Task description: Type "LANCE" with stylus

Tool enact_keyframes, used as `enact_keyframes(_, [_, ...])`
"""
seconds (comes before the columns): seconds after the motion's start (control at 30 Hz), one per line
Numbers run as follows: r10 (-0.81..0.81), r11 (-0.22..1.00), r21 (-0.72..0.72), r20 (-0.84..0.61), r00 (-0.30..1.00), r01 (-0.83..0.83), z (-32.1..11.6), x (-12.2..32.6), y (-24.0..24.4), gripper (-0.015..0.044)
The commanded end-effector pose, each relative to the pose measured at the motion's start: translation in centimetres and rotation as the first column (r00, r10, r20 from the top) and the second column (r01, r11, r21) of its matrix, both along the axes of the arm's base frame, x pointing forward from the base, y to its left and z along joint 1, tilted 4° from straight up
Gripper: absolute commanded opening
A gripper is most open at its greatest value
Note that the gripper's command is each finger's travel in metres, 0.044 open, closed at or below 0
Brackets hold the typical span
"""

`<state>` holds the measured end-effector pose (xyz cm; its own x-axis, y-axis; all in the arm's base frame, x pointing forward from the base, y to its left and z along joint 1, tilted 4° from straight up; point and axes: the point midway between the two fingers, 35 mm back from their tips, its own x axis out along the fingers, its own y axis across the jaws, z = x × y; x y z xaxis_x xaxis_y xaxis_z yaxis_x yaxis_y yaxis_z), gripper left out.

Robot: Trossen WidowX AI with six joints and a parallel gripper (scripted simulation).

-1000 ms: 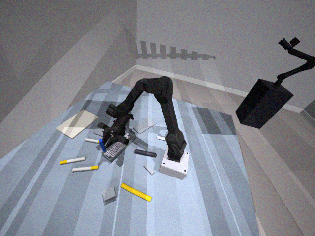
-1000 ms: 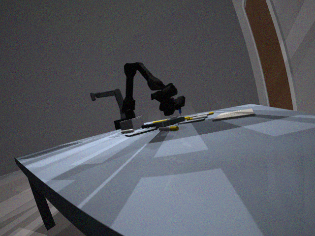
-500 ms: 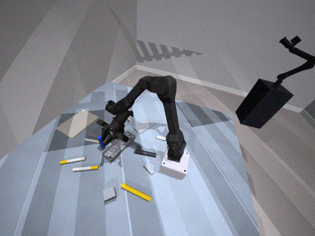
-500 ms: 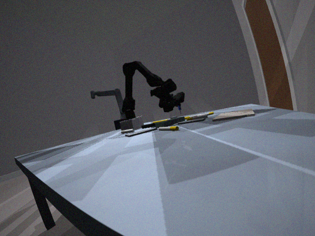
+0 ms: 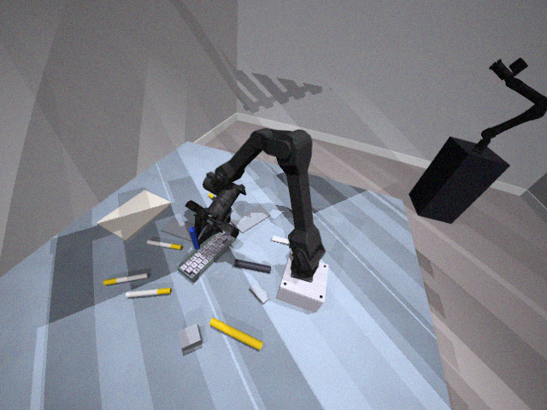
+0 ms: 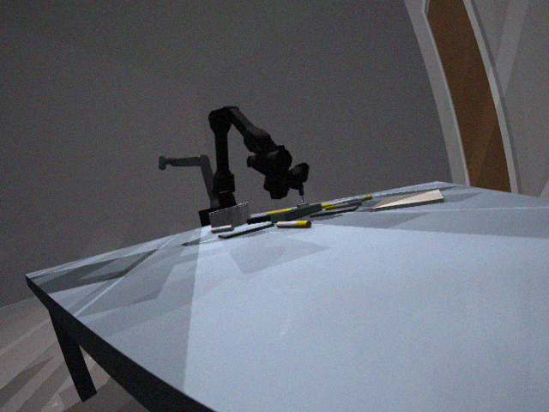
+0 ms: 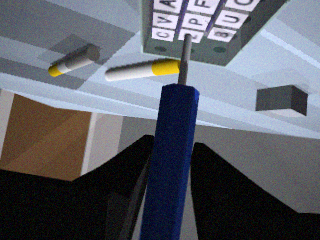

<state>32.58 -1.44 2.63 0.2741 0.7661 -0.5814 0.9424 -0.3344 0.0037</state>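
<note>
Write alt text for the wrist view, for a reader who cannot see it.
A blue stylus, held in the gripper, points its thin grey tip at the near edge of a keyboard with white lettered keys. Beyond it on the pale blue table lie two white-and-yellow markers and a small grey block.
</note>
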Motion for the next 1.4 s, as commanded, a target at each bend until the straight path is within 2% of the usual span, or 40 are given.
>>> enact_keyframes(0.0, [0.004,1.000,-0.002,0.000,1.000,-0.004,0.3,-1.6,-1.9,0.0000])
enact_keyframes(0.27, [0.007,1.000,0.019,0.002,1.000,-0.007,1.3,-4.4,-4.4,0.0000])
enact_keyframes(0.87, [0.006,1.000,0.019,0.002,1.000,-0.006,-0.7,-4.6,-4.6,0.0000])
enact_keyframes(0.97, [0.006,1.000,0.019,0.002,1.000,-0.006,-0.8,-4.6,-4.7,0.0079])
enact_keyframes(1.37, [0.006,1.000,0.019,0.002,1.000,-0.006,-1.3,-4.5,-4.8,0.0081])
